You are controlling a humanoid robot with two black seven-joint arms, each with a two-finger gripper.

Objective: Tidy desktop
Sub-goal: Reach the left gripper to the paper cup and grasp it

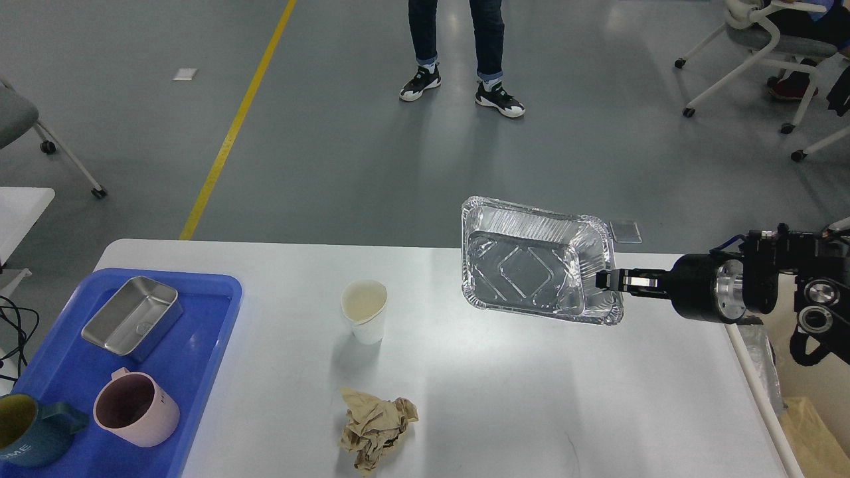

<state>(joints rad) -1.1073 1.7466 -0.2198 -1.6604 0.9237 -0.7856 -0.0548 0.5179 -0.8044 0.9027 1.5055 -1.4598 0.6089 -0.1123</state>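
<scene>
The white desktop (505,398) fills the lower view. My right gripper (605,280) comes in from the right and is shut on the right rim of a silver foil tray (531,269). It holds the tray tilted in the air above the desktop's far right part. A white paper cup (364,311) stands upright near the middle of the desktop. A crumpled brown paper ball (375,430) lies in front of it near the front edge. My left gripper is out of view.
A blue plastic tray (199,345) at the left holds a steel box (131,318), a pink mug (136,409) and a dark teal mug (30,430). A cream-white bin (757,378) stands by the desktop's right edge. A person (458,50) stands beyond the table.
</scene>
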